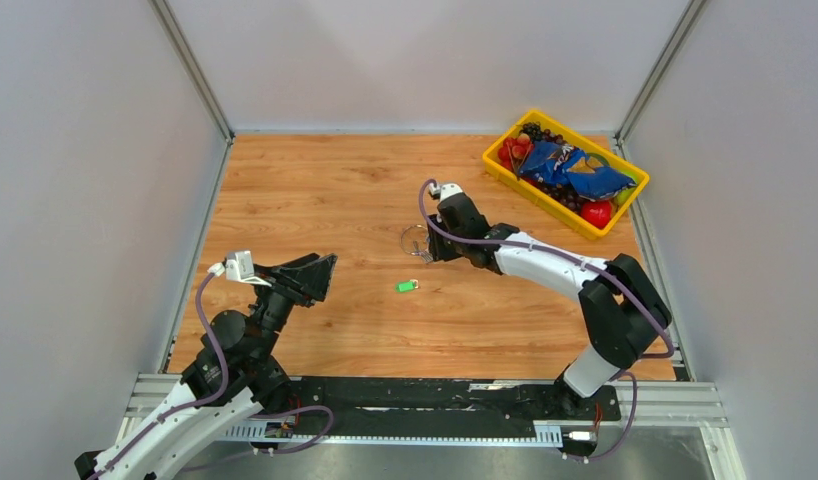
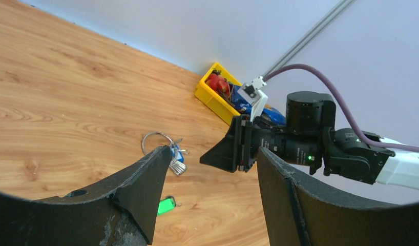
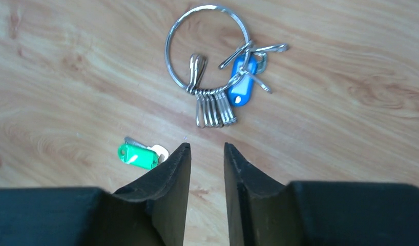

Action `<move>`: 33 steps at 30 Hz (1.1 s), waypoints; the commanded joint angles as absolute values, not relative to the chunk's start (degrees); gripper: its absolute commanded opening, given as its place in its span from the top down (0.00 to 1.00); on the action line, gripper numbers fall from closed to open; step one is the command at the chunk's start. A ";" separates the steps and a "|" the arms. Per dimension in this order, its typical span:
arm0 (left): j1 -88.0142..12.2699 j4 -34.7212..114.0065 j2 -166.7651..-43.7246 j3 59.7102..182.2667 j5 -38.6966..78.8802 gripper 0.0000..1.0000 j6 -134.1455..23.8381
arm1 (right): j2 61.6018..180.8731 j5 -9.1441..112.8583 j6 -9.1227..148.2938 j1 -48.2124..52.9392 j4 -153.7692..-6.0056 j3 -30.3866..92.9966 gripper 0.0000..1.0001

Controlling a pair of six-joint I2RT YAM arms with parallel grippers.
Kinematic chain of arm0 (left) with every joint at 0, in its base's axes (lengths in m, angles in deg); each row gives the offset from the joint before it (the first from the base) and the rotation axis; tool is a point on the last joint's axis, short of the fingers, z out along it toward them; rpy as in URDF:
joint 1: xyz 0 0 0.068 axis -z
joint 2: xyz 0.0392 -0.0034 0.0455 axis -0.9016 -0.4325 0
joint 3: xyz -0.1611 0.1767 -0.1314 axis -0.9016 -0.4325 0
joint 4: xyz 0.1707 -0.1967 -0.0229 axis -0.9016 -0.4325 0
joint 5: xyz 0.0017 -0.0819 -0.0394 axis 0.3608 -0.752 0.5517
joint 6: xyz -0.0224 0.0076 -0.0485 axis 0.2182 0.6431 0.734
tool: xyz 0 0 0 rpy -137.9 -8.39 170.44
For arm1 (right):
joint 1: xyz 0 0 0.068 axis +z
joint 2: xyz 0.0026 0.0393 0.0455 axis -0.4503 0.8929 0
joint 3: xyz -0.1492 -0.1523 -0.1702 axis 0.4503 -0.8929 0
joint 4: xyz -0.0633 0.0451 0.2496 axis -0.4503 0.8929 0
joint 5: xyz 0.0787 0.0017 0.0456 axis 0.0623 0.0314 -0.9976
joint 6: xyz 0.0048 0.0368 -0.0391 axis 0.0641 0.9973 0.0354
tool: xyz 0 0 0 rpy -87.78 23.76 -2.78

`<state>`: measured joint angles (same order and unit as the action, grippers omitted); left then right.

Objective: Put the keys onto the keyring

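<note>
From above, the keyring lies near the middle of the wooden table. The right gripper hangs over the ring's right edge. The green-tagged key lies loose on the wood just nearer the arm bases than the ring, not touching it. The left gripper is well to the left of the ring and off the table surface. A yellow bin of packets and toy fruit sits far right of the ring, at the back corner.

In the left wrist view, this arm's fingers stand wide apart with nothing between them. They frame the ring, the blue-tagged key hanging on it, and the green tag nearer the camera.

The right wrist view looks straight down. The right fingers are parted by a narrow gap and hold nothing, their tips just short of the ring. The blue-tagged key is threaded on the ring's right side, beside a fan of plain metal pieces. The green-tagged key lies apart, below and left of the ring.
</note>
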<state>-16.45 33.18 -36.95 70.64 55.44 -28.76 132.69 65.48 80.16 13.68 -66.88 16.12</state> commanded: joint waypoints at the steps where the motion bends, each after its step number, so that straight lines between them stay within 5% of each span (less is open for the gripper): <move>1: -16.47 34.78 -37.04 72.97 55.26 0.27 -30.67 | 135.08 58.60 78.11 14.11 -67.39 16.28 0.71; 10: -16.53 32.83 -36.90 73.87 55.32 0.27 -30.69 | 141.90 58.30 78.51 14.11 -67.31 18.96 0.91; 16: -16.48 31.61 -35.84 73.97 56.04 0.26 -30.73 | 143.69 61.76 79.20 14.11 -67.25 20.01 0.94; 28: -16.47 30.83 -35.34 74.13 56.81 0.25 -31.32 | 147.51 65.90 80.08 14.11 -67.22 22.84 0.89; 33: -16.52 30.75 -35.13 74.14 57.01 0.25 -31.41 | 148.16 68.90 80.21 14.15 -67.30 23.32 0.67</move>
<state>-16.45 30.82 -35.66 71.91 56.49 -30.05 147.40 65.26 79.55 14.03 -66.55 21.10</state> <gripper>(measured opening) 0.751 0.243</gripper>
